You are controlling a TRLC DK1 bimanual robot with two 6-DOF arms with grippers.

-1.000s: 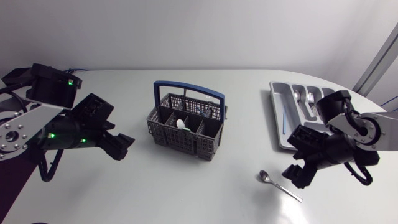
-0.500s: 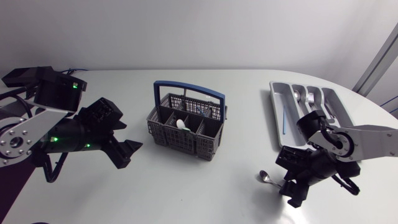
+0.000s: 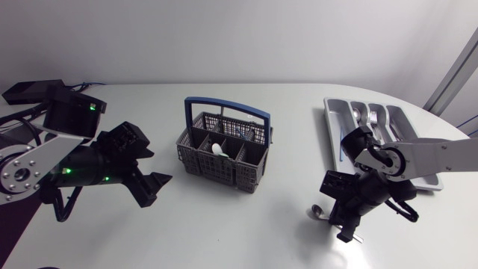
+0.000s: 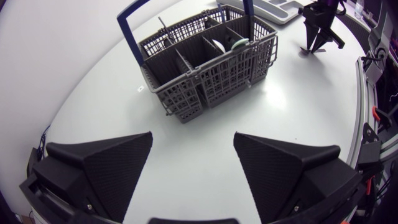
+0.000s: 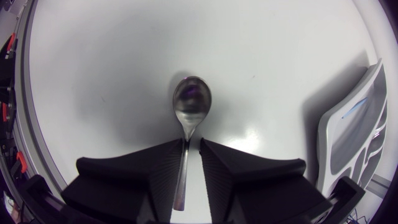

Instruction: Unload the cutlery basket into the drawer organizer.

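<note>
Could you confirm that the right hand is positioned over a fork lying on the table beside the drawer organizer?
Not quite: the right wrist view shows a spoon, not a fork. The right hand is over it on the table beside the drawer organizer.

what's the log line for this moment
right gripper: jaws astride spoon handle, not closed | left gripper: open, basket ahead | step: pre-grasp

Left gripper (image 4: pixel 193 142) over white table (image 4: pixel 298 112), fingers wide apart; grey basket (image 4: pixel 208 65) with blue handle ahead, upright, white item (image 4: pixel 219 45) in one compartment; right gripper (image 4: pixel 320 31) well beyond, pointing down, near grey tray (image 4: pixel 283 7)
</note>
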